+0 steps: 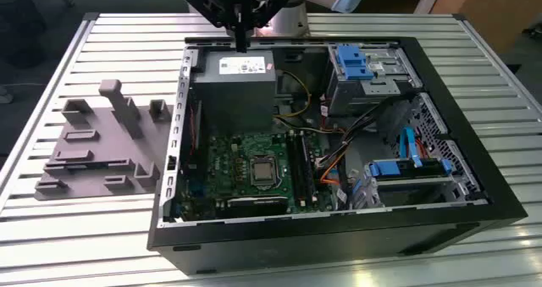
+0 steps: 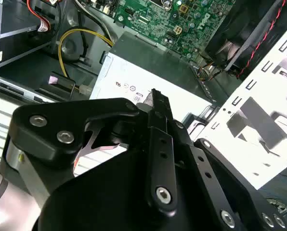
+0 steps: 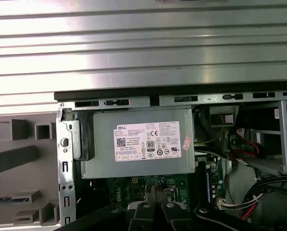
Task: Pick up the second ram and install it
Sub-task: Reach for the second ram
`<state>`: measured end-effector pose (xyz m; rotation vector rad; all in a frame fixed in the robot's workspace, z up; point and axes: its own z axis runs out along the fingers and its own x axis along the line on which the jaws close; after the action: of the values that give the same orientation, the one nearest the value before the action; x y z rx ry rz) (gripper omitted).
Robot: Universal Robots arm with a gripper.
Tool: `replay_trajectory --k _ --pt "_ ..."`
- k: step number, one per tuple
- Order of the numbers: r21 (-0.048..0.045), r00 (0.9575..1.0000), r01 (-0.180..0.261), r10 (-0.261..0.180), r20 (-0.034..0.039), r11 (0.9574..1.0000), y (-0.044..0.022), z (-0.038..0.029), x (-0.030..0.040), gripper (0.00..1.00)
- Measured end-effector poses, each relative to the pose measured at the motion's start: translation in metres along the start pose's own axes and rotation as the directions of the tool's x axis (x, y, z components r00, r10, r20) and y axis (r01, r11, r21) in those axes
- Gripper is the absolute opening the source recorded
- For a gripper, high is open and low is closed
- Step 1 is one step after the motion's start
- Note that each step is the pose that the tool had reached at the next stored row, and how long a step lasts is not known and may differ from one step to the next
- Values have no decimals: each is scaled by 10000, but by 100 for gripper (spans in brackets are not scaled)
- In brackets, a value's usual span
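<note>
My gripper (image 1: pixel 243 44) hangs above the back edge of the open computer case (image 1: pixel 474 192), over the grey power supply (image 1: pixel 241 68). Its fingers are pressed together with nothing between them, as both wrist views also show (image 2: pixel 155 95) (image 3: pixel 157 188). A thin blue-green strip, which looks like the second ram (image 3: pixel 7 198), lies in a slotted holder of the grey tray (image 1: pixel 93 173) at the exterior view's left, well away from the gripper. The green motherboard (image 1: pixel 228 166) with its dark memory slots (image 1: pixel 298 163) lies inside the case, below the power supply.
The case stands on a slatted metal table (image 1: pixel 76 236). Blue drive cages (image 1: pixel 356 65) (image 1: pixel 407 169) and bundles of cables (image 1: pixel 334 163) fill the case at the exterior view's right. Raised blocks (image 1: pixel 123 109) stand up from the tray. A fan (image 2: pixel 249 33) sits by the case wall.
</note>
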<state>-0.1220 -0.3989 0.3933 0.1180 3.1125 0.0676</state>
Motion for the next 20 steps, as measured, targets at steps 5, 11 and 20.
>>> replay_trajectory --k 5,11,20 --pt "0 10000 0 0 0 10000 0 0 0 11" --pt "0 10000 0 0 0 10000 0 0 0 11" --pt "0 10000 0 0 1 10000 -8 1 102 11"
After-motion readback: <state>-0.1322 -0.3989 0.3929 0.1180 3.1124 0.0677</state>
